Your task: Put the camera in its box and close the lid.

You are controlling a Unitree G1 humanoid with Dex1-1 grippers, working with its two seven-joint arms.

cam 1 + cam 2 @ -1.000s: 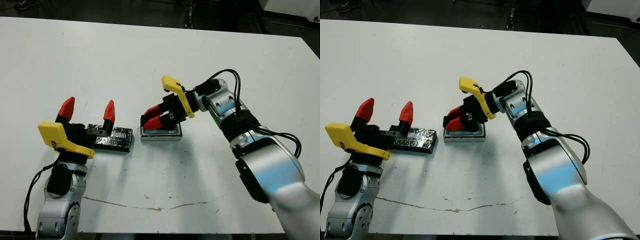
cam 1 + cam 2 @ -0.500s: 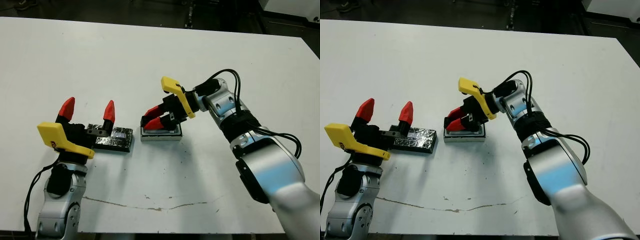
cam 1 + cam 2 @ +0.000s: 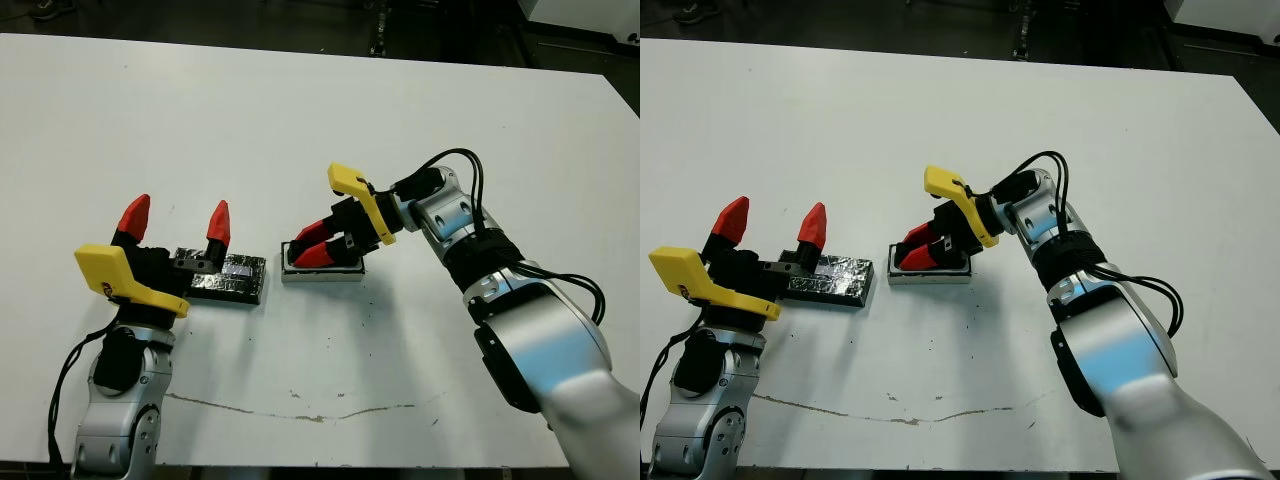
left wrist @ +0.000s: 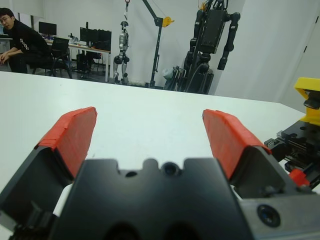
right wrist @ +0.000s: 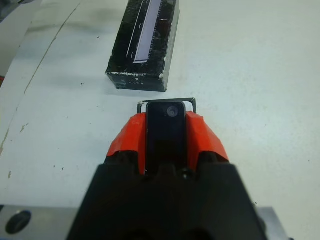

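We judge the main risk to be a skewed release: if the camera (image 5: 166, 130) catches the wall of the box (image 3: 322, 272), it will jam or tip out. Our right gripper (image 3: 318, 250), clamped on the camera, reaches in low over the box, its 2 fingers slanting down. Our left gripper (image 3: 175, 222) hovers, fingers spread, over the lid (image 3: 232, 277), which lies left of the box.

Left hand (image 3: 174, 222) spread, right hand (image 3: 309, 250) clamped
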